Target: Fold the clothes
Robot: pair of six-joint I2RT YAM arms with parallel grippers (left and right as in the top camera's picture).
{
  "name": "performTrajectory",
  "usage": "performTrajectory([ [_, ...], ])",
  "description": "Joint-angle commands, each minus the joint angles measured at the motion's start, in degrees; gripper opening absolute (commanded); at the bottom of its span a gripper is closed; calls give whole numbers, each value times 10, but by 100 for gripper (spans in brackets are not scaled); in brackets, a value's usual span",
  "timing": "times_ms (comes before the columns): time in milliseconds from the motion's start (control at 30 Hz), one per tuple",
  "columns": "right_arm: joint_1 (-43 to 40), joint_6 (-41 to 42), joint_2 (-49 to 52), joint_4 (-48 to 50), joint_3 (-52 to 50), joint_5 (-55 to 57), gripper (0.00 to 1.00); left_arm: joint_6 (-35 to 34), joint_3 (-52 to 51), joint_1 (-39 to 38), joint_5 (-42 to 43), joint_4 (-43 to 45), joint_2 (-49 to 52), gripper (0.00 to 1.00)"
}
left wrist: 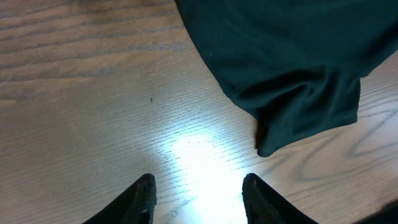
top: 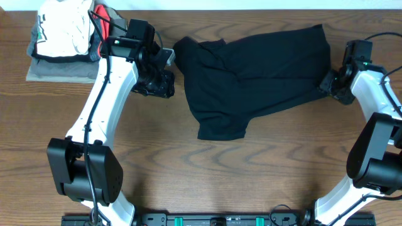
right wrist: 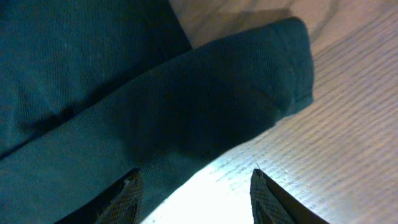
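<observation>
The clothes are one black T-shirt (top: 251,69) lying crumpled and partly doubled over at the table's middle back. My left gripper (top: 164,85) is raised beside its left edge. In the left wrist view that gripper (left wrist: 198,186) stands open over bare wood, and a folded corner of the shirt (left wrist: 298,62) lies ahead to the right, apart from the fingers. My right gripper (top: 330,85) is at the shirt's right edge. In the right wrist view it (right wrist: 194,183) is open, with one finger (right wrist: 127,193) over the dark fabric (right wrist: 124,93), the other over the table, and the shirt's edge running between them.
A pile sits at the back left corner: a white garment with dark print (top: 63,25) on a grey-olive folded garment (top: 59,68), with something red (top: 103,16) beside it. The left arm runs past this pile. Wooden tabletop (top: 251,169) stretches in front of the shirt.
</observation>
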Motion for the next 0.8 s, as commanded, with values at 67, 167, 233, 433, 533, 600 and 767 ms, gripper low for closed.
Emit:
performTrajectory([
  [67, -3, 31, -1, 16, -24, 29, 51, -9, -2, 0, 7, -2, -9, 47],
  [167, -3, 31, -1, 43, -40, 37, 49, -9, -2, 0, 7, -2, -9, 47],
  [233, -3, 31, -1, 69, -52, 38, 48, -9, -2, 0, 7, -2, -9, 47],
  [433, -3, 31, -1, 146, -81, 38, 39, -9, -2, 0, 7, -2, -9, 47],
  [533, -3, 31, -1, 190, -96, 38, 38, -9, -2, 0, 7, -1, -9, 47],
  [600, -3, 31, -1, 215, -104, 38, 35, -9, -2, 0, 7, -2, -9, 47],
  [767, -3, 34, -1, 236, -115, 35, 14, -9, -2, 0, 7, -1, -9, 47],
])
